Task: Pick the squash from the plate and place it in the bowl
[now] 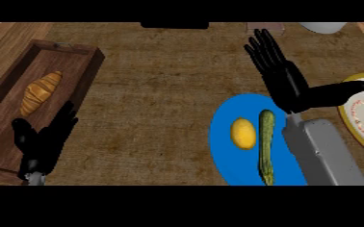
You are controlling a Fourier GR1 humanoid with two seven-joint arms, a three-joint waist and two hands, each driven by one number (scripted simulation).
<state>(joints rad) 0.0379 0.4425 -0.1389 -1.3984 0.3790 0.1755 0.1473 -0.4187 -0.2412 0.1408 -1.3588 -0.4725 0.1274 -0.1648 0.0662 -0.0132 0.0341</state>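
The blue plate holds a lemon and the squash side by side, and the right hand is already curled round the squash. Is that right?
Not quite. The blue plate does hold the lemon and the squash side by side, but the head view shows the right hand open, fingers straight, over the counter beyond the plate and holding nothing.

Two glossy black hands, the right hand (284,79) and left hand (43,142); a boxy grey forearm (323,151) at lower right.

Squash (266,145) and lemon (243,133) side by side on plate (225,144), croissant (40,93) in tray (80,79) far left
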